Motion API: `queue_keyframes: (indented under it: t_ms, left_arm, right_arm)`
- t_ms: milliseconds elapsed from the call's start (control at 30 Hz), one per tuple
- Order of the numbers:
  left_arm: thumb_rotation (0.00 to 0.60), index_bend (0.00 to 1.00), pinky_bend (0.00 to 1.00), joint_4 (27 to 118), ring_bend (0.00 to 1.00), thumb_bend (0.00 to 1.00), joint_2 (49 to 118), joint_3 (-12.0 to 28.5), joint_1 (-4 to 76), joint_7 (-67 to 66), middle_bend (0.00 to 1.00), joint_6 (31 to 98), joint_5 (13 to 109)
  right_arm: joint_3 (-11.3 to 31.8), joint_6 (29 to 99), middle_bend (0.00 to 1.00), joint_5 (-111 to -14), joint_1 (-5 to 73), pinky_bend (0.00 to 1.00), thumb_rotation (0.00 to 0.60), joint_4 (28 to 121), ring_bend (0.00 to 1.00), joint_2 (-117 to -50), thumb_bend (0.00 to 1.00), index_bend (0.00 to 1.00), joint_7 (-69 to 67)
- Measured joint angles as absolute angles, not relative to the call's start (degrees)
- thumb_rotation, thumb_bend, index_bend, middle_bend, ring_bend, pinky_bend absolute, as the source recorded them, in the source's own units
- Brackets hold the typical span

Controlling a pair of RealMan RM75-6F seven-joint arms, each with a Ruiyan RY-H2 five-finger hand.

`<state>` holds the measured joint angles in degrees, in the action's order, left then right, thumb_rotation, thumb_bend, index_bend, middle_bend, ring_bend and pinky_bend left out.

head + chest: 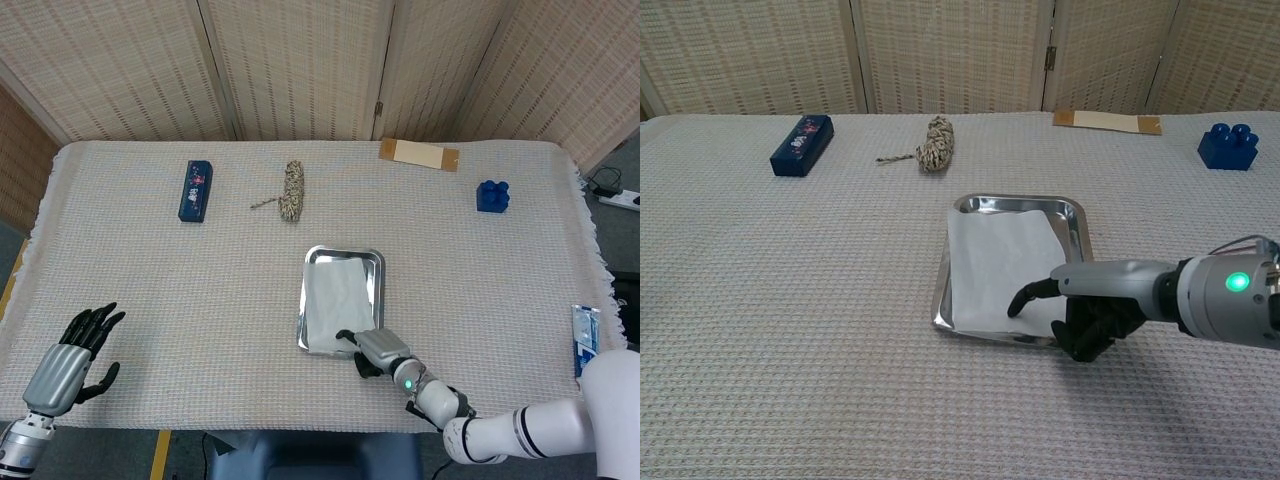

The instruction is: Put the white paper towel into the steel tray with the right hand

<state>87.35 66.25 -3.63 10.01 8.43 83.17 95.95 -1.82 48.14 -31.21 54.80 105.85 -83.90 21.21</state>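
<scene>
The white paper towel (338, 305) (997, 262) lies flat in the steel tray (374, 268) (1074, 225) at the table's middle, its left edge lapping over the tray's left rim. My right hand (372, 350) (1080, 310) is at the tray's near edge, one finger stretched out onto the towel's near corner and the other fingers curled under. It holds nothing. My left hand (75, 352) hovers over the table's front left corner, fingers spread, far from the tray; only the head view shows it.
Along the back lie a dark blue box (196, 189) (801, 144), a rope bundle (290, 192) (935, 143), a cardboard strip (418, 154) (1107, 121) and a blue toy brick (493, 195) (1228, 146). A toothpaste tube (583, 340) lies at the right edge.
</scene>
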Motion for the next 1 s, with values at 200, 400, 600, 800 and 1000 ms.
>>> queue_keyframes:
  t_ms: [200, 400, 600, 800, 1000]
  left_arm:
    - [0.6, 0.0, 0.0, 87.41, 0.0, 0.53, 66.22, -3.65, 9.99, 8.51, 0.0, 83.2, 95.99]
    - [0.6, 0.0, 0.0, 87.46, 0.0, 0.53, 66.18, -3.69, 9.98, 8.63, 0.0, 83.22, 96.05]
    - [0.6, 0.0, 0.0, 87.49, 0.0, 0.53, 66.12, -3.71, 10.0, 8.86, 0.0, 83.22, 96.07]
    - [0.6, 0.0, 0.0, 87.6, 0.0, 0.53, 66.09, -3.82, 9.97, 8.94, 0.0, 83.29, 96.26]
    - [0.6, 0.0, 0.0, 87.82, 0.0, 0.53, 65.94, -3.96, 9.78, 9.3, 0.0, 83.74, 96.55]
  right_arm:
    - [-1.65, 49.44, 1.0, -30.27, 54.48, 1.0, 0.6, 104.92, 1.0, -84.41, 1.0, 0.17, 21.4]
    - [-1.12, 49.44, 1.0, -28.86, 54.25, 1.0, 0.6, 103.54, 1.0, -85.08, 1.0, 0.17, 21.24]
    - [-0.46, 49.4, 1.0, -29.46, 53.9, 1.0, 0.6, 103.37, 1.0, -85.65, 1.0, 0.17, 20.87]
    - [-0.21, 49.48, 1.0, -29.87, 53.57, 1.0, 0.6, 103.35, 1.0, -86.5, 1.0, 0.17, 20.76]
    - [-0.05, 49.41, 1.0, -29.75, 53.52, 1.0, 0.6, 103.17, 1.0, -87.18, 1.0, 0.17, 21.04]
